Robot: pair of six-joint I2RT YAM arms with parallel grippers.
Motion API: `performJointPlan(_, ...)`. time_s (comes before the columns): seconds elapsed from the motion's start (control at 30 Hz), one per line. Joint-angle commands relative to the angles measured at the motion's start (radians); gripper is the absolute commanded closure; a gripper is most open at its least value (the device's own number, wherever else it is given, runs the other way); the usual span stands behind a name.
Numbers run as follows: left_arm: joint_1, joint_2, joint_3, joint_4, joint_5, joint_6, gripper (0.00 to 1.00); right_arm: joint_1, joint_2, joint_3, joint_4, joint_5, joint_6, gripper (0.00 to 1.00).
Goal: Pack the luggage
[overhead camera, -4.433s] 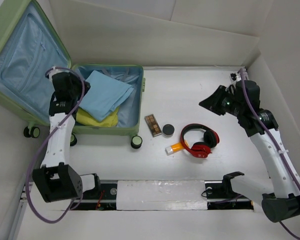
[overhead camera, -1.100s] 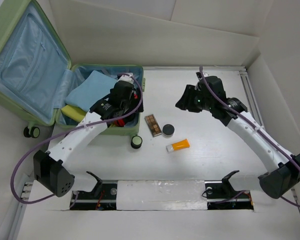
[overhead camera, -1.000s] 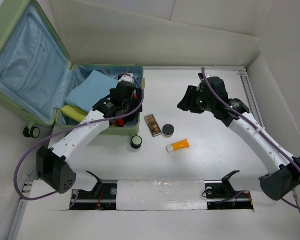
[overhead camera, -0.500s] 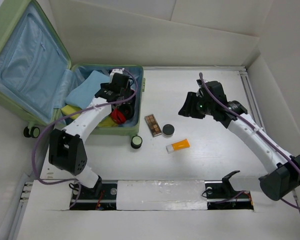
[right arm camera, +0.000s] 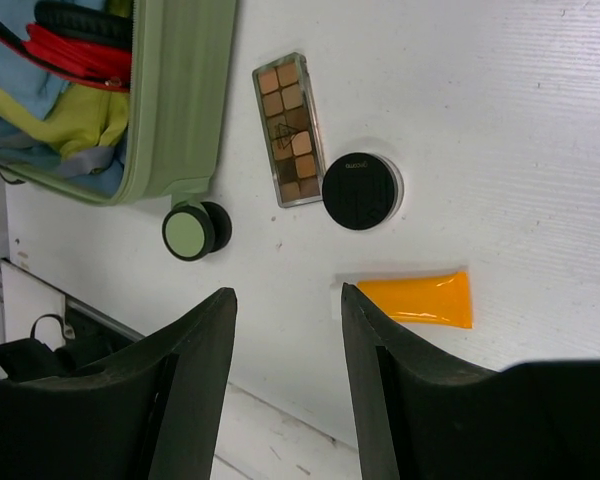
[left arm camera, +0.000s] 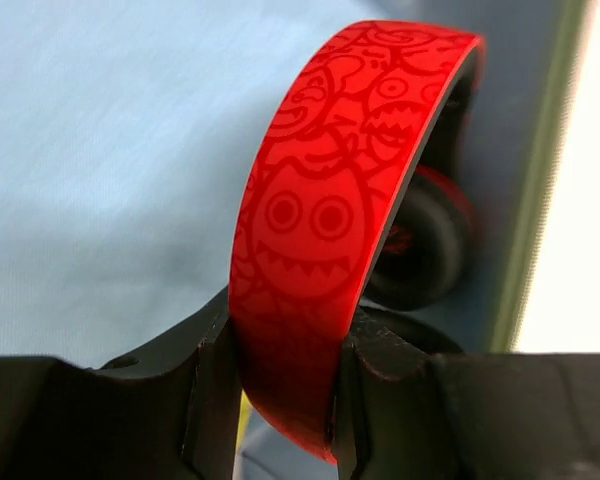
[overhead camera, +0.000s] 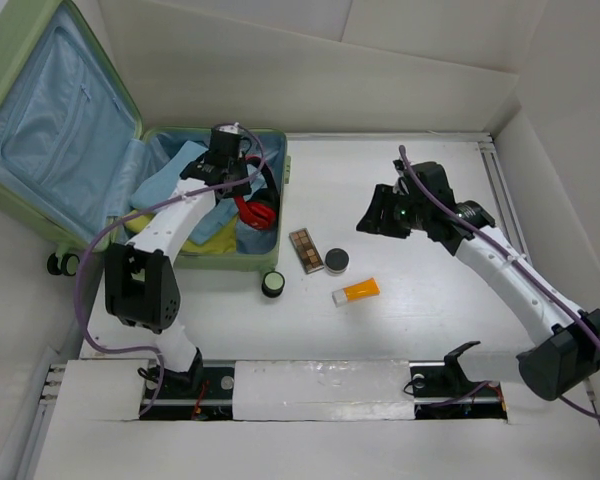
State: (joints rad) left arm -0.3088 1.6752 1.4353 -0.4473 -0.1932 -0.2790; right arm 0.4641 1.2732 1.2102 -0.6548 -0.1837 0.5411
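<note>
Pale green hard-shell luggage (overhead camera: 215, 263) lies open, blue-lined; left gripper (left arm camera: 285, 375) clamps red headphones (left arm camera: 320, 220), right gripper (right arm camera: 288, 300) gapes.

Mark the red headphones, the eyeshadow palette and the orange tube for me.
red headphones (left arm camera: 320, 230): left wrist view, on the patterned headband.
eyeshadow palette (right arm camera: 292, 130): right wrist view, middle of the colour pans.
orange tube (right arm camera: 420, 300): right wrist view, middle of the tube body.

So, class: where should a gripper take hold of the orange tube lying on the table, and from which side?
Grip the orange tube across its narrow width at mid-body, coming from straight above: it lies flat, with bare table along both long edges.
</note>
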Motion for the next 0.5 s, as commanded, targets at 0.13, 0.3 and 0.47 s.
performJointPlan(0.13, 0.201, -0.059, 0.033, 0.081, 0.397, -0.104, 1.00, 0.002, 0.031, 0.032, 0.029, -0.016, -0.013, 0.48)
performJointPlan(0.3, 0.237, 0.012, -0.002, 0.042, 0.353, -0.095, 1.00, 0.011, 0.052, 0.052, 0.029, -0.025, -0.013, 0.48)
performJointPlan(0.47, 0.237, -0.049, -0.062, 0.081, 0.276, -0.118, 0.25, 0.011, 0.061, 0.061, 0.029, -0.025, -0.013, 0.48)
